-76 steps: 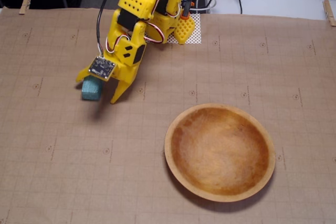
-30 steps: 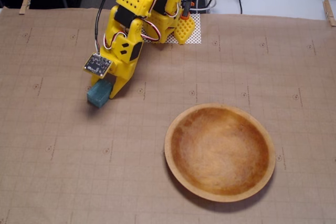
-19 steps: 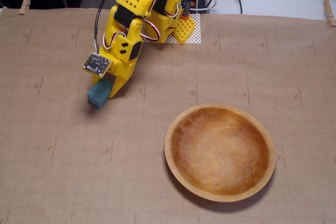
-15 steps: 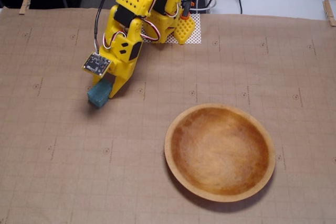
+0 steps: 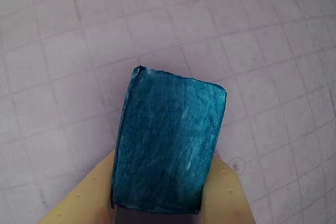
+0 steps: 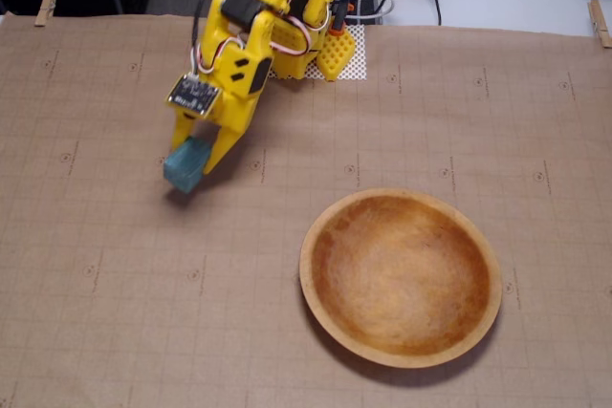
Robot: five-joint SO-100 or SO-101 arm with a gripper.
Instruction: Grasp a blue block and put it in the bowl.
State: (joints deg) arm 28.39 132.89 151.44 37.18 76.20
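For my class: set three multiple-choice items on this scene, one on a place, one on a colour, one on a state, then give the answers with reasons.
1. In the fixed view, where is the bowl relative to the gripper?
A. lower right
B. upper left
C. directly behind

2. What colour is the block?
A. red
B. teal-blue
C. white

3. What state is the bowl in?
A. empty
B. holding the block
C. overturned

Answers: 1 A, the bowl lies lower right of the gripper. 2 B, the wrist view shows its teal-blue face. 3 A, its inside is bare while the gripper's fingers grip the block.
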